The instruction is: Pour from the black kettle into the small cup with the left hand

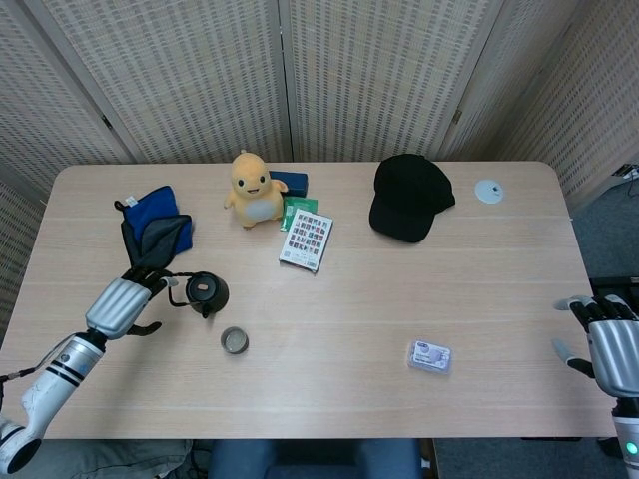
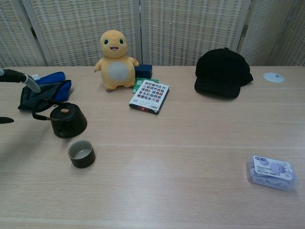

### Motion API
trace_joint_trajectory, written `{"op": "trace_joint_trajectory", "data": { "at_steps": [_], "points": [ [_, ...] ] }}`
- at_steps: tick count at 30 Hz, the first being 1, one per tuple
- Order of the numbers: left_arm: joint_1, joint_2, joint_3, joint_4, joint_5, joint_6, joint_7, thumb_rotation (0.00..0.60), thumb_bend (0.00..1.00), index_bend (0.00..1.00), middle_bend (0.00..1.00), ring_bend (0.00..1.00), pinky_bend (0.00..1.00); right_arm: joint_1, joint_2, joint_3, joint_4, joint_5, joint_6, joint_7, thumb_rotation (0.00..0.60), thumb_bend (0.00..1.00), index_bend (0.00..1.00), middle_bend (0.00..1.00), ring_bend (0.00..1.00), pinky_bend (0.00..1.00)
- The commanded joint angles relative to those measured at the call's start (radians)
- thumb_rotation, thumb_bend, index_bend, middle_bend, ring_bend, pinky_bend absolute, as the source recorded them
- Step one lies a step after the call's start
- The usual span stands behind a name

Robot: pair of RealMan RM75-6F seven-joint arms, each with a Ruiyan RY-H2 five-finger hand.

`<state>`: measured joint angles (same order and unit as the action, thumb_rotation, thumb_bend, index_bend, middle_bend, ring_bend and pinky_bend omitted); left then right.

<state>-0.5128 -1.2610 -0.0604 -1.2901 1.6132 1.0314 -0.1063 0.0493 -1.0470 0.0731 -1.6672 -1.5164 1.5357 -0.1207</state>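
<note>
Silver-shelled robot hands with black fingers, on slim pale arms.
Left hand (image 1: 122, 304): rounded, ribbed silver back, black fingers tipped in pale grey, dark thumb below; wrist ringed in black and white bands, then a smooth light-grey forearm with a thin dark cable alongside. Only dark fingers with one grey tip visible at the chest view's edge (image 2: 19, 78). Right hand (image 1: 609, 349): same ribbed silver shell, grey-tipped dark fingers, small green light near the wrist.

One kettle (image 1: 207, 292), one cup (image 1: 235, 341), one plush toy (image 1: 254, 188), one cap (image 1: 409, 198), two hands (image 1: 125, 302)
</note>
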Motion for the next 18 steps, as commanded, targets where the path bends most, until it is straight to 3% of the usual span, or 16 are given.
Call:
{"op": "trace_joint_trajectory", "data": {
  "at_steps": [1,5,18],
  "points": [
    [-0.048,0.013,0.005,-0.002,-0.036,-0.088,0.016,0.6,0.24,0.16,0.12,0.01,0.02,-0.002,0.001,-0.001,0.0,0.001,0.001,0.0,0.6,0.17,0.38,0.38,0.31,0.38],
    [-0.087,0.03,-0.003,-0.021,-0.101,-0.187,0.059,0.6,0.35,0.09,0.06,0.0,0.0,-0.003,0.0,-0.001,0.002,0.004,0.0,0.0,0.6,0.17,0.38,0.38,0.31,0.38],
    [-0.186,0.012,-0.021,-0.006,-0.278,-0.369,0.227,0.6,0.43,0.07,0.05,0.0,0.0,-0.013,-0.007,-0.003,0.021,0.014,0.005,0.01,0.6,0.17,0.38,0.38,0.31,0.38]
  ]
}}
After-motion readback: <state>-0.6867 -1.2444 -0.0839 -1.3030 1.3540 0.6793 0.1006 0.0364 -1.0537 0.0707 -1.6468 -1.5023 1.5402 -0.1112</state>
